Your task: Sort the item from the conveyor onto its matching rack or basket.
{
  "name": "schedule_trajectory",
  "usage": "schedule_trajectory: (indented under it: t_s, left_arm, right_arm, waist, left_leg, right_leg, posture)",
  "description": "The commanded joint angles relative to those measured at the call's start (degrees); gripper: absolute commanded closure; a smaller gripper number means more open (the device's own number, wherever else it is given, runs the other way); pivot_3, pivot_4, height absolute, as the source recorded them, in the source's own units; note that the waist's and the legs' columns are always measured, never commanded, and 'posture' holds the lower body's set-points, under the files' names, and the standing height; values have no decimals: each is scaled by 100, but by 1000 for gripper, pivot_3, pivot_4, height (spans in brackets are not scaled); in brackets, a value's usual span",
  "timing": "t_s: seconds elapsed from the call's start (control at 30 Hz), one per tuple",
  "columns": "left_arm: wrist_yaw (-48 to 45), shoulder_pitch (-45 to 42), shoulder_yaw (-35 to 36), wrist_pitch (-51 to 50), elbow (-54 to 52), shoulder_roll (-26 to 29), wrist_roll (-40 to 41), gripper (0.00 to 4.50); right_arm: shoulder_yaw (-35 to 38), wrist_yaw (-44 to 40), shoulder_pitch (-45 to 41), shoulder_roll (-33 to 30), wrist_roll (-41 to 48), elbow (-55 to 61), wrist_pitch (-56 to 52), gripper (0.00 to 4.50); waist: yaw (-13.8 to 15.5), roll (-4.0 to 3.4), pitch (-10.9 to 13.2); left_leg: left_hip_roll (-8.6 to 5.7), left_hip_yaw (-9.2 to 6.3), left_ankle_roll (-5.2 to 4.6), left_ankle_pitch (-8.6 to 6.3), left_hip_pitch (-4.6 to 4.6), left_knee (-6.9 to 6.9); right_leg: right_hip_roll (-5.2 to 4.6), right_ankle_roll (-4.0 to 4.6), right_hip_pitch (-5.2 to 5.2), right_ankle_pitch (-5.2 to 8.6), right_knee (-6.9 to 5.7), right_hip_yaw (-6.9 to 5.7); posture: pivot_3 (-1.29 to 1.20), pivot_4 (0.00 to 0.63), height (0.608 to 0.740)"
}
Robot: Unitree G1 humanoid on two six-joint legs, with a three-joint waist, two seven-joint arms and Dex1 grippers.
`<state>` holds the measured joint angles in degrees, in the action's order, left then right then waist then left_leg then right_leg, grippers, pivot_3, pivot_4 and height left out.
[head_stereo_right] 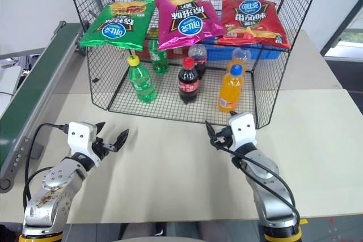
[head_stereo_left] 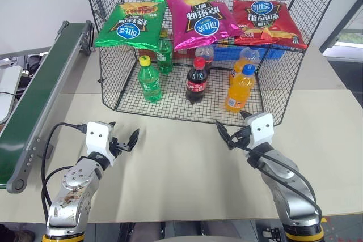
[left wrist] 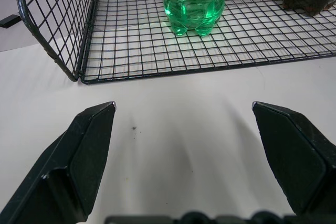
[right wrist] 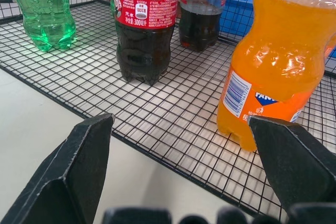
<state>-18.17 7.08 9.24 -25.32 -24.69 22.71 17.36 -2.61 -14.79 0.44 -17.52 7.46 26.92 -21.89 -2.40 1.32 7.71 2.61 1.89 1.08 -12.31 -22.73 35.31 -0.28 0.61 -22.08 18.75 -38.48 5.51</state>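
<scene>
Black-fingered left gripper [head_stereo_left: 122, 140] and right gripper [head_stereo_left: 231, 132] gape wide, empty.

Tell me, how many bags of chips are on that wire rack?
3, lying side by side on the black wire rack's upper shelf: a green chip bag on the left, a magenta-pink chip bag in the middle, a red chip bag on the right. More could be hidden behind.

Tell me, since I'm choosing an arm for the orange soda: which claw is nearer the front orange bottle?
Right. The right claw sits just in front of the front orange bottle, outside the rack. The left claw is far off to its left, before the green bottle.
</scene>
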Motion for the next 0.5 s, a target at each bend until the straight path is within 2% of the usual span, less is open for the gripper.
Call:
schedule_trajectory:
  t_s: [0.03, 0.5]
  left_arm:
    - [-59, 55, 147, -11, -281, 77, 58, 54]
    - [-309, 229, 450, -5, -518, 264, 187, 54]
  right_arm:
    - [103, -61, -58, -36, -22, 101, 217, 0]
    - [178, -261, -68, -94, -9, 52, 336, 0]
  waist:
    - [-1, 0, 0]
    - [-2, 0, -2]
  left_leg:
    - [0, 0, 0, 0, 0, 0]
    - [-1, 1, 0, 0, 5, 2]
  right_leg:
    - [0, 0, 0, 0, 0, 0]
    - [1, 0, 0, 0, -8, 0]
  posture:
    - [0, 150, 740]
    - [0, 150, 740]
